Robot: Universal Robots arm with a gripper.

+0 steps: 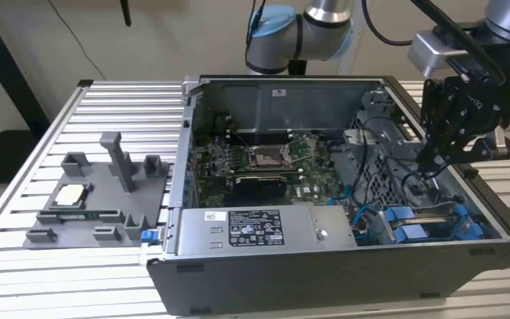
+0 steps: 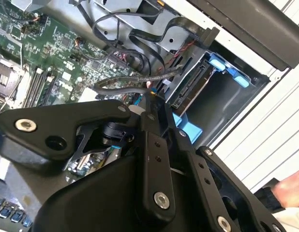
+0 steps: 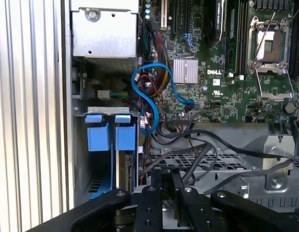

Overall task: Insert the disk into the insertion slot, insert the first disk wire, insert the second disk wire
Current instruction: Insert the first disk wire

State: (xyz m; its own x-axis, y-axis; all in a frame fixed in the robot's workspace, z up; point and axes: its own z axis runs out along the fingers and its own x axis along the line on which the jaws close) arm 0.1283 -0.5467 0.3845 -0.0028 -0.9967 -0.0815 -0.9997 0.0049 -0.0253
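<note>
The disk [image 1: 425, 216], in its blue carrier, sits inside the insertion slot [image 1: 473, 229] at the case's corner nearest the exterior view's right. In the second wrist view the disk's connector edge [image 2: 190, 89] faces out of the dark slot cage [image 2: 227, 104]; blue tabs [image 3: 111, 137] mark its mouth. My gripper [image 1: 429, 163] hangs inside the case just above and behind the slot. Its fingers [image 2: 154, 140] meet at the tips on a black disk wire [image 2: 120, 83]. The gripper [image 2: 152, 99] is a short way from the disk's connectors. Black cables cross in front of the gripper [image 3: 166, 176].
A grey power-supply box [image 1: 255, 229] with a white sticker lies along the case front. The motherboard [image 1: 259, 163] fills the case floor, with a looped blue cable [image 3: 149, 96]. A grey fixture tray [image 1: 95, 199] stands on the slatted table. A person's hand [image 2: 290, 186] is beside the case.
</note>
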